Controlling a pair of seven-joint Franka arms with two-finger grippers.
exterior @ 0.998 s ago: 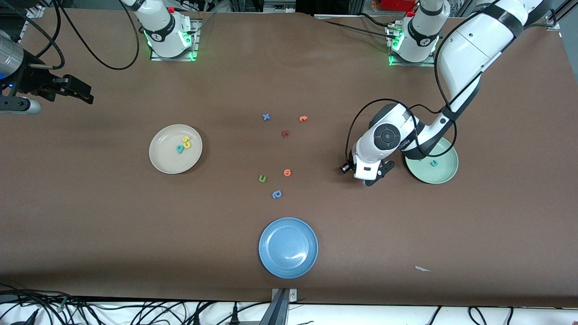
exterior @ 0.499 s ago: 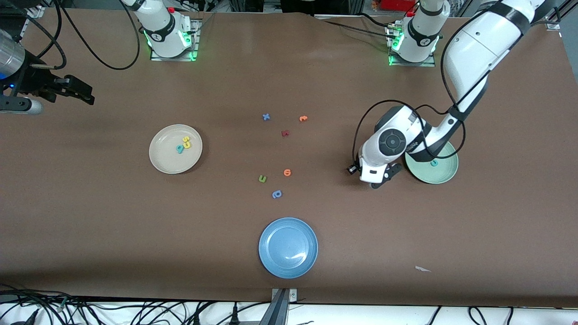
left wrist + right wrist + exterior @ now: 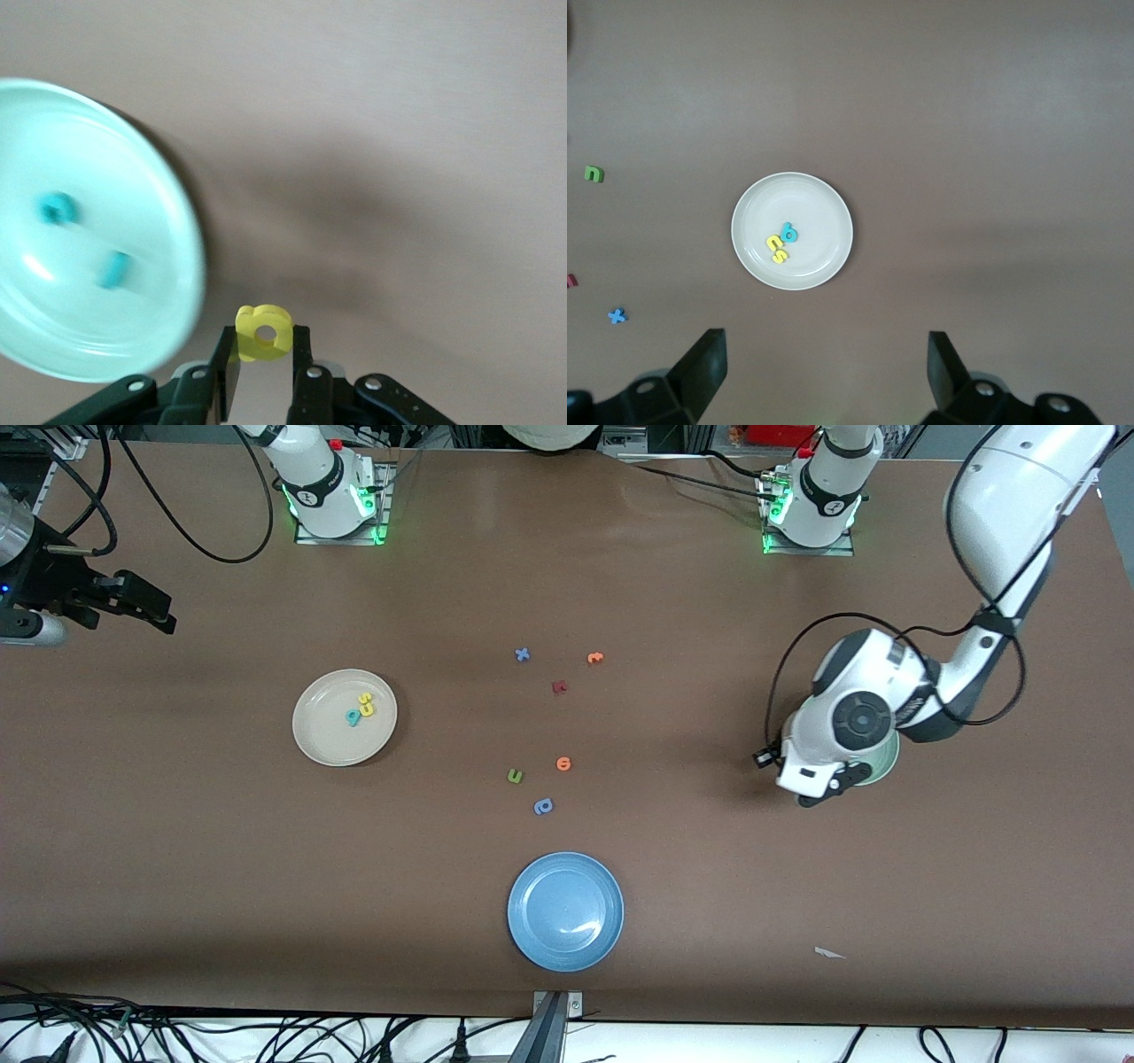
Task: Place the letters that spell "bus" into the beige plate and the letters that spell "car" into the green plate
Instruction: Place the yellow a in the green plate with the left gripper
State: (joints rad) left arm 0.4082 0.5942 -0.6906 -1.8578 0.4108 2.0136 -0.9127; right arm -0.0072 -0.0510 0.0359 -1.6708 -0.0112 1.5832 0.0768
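Yellow "a" (image 3: 264,333), seemingly ring-holed; foam

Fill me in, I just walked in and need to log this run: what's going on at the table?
The left claw holds a yellow "a" in the air beside the green plate, where two teal letters already lie. The beige plate already holds a teal "b" and two yellow letters. The right claw waits open, high over that plate. Spare letters lie mid-table near a blue plate.

Three letters (image 3: 359,709) in beige plate (image 3: 321,740), two letters (image 3: 84,239) in green plate (image 3: 168,212)
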